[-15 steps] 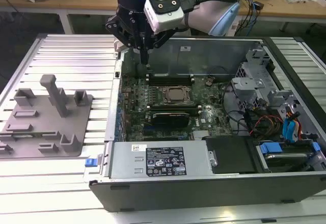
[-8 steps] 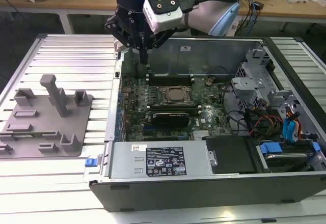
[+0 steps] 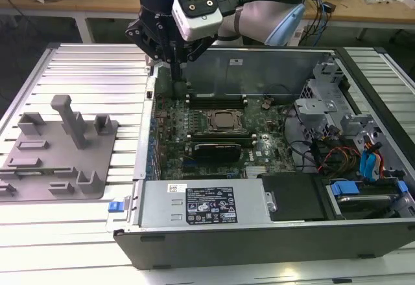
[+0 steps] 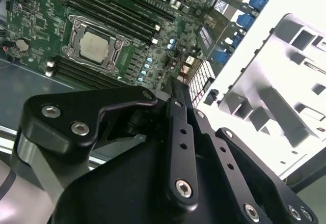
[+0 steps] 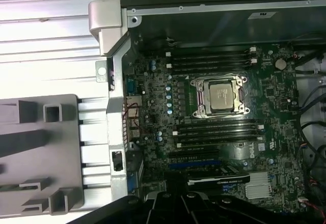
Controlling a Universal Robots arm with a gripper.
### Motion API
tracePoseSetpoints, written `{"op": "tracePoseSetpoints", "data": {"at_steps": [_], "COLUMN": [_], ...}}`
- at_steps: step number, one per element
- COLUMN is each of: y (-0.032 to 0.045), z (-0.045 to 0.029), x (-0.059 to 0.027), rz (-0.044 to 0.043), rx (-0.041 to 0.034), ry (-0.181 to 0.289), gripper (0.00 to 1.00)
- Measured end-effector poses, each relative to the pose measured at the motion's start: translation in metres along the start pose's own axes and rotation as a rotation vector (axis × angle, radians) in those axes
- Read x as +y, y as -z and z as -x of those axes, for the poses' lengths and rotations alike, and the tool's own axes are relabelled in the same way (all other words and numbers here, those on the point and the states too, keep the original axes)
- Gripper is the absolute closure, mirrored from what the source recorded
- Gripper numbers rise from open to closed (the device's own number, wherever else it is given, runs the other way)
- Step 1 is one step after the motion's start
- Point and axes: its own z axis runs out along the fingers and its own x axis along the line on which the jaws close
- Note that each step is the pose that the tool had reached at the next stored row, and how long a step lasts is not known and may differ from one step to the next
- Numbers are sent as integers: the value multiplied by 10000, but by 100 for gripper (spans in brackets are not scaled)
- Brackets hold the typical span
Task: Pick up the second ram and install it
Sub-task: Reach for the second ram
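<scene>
Second ram not discernible; jaws over motherboard (image 3: 170,129) rear corner, shut on nothing.

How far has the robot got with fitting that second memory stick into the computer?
Looks done: the gripper is away from the grey holder and hangs over the motherboard inside the open case. In hand: nothing, the gripper is shut and empty. Left: the slots beside the CPU socket look too dark to tell a seated stick, so the install is not shown done.

Matt grey plastic holder blocks (image 3: 97,149)
</scene>
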Motion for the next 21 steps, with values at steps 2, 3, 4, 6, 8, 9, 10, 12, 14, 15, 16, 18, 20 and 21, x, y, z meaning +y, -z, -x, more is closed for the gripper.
{"op": "tracePoseSetpoints", "data": {"at_steps": [2,3,4,6,8,9,10,12,14,15,16,18,20,21], "y": [1,1,1,2,4,4,4,5,6,6,7,7,8,8], "z": [-50,-63,-79,-143,-205,-224,-270,-302,-335,-345,-368,-425,-456,-482], "x": [-4,-5,-6,-11,-15,-17,-20,-22,-25,-26,-27,-32,-34,-36], "rz": [1,1,2,2,1,1,2,1,2,1,2,2,2,2], "rx": [0,-1,-1,-1,0,-1,-1,-1,-1,0,-1,-1,-1,-1], "ry": [0,0,-1,0,1,0,-1,-1,0,0,0,-1,-1,0], "gripper": [92,92,92,92,92,92,92,92,92,92,92,92,92,92]}}
